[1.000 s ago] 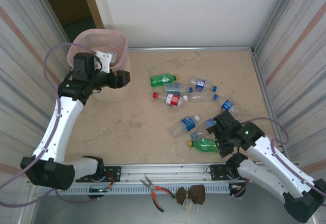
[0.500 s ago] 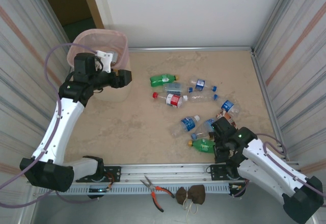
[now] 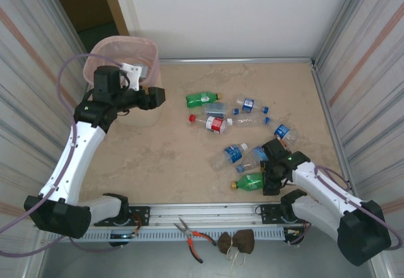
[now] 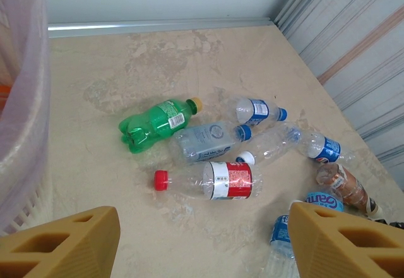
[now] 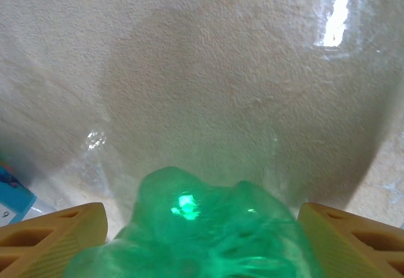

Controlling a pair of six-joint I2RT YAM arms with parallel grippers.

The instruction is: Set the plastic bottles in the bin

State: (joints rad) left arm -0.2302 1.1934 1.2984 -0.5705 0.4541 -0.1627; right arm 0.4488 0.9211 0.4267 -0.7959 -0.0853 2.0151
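Near the desk's [image 3: 170, 158] front edge, a green bottle [image 3: 249, 181] lies lengthwise along that edge, cap pointing left, between the right pincer's [image 5: 201, 240] spread fingers [image 5: 50, 237]; whether they pinch it I cannot tell. Ten bottles [image 3: 214, 125], two of them green, lie on the marbled beige top. One pink bin [image 3: 149, 45] stands at the far-left corner, with the left pincer [image 4: 202, 246] beside it, spread and empty. Corrugated walls [image 3: 25, 69] stand on both sides.

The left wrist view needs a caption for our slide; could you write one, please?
Open left end effector beside the pink bin, facing scattered plastic bottles.

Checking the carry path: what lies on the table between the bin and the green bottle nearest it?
Bare tabletop, in the left wrist view: nothing rests between the bin and that green bottle.
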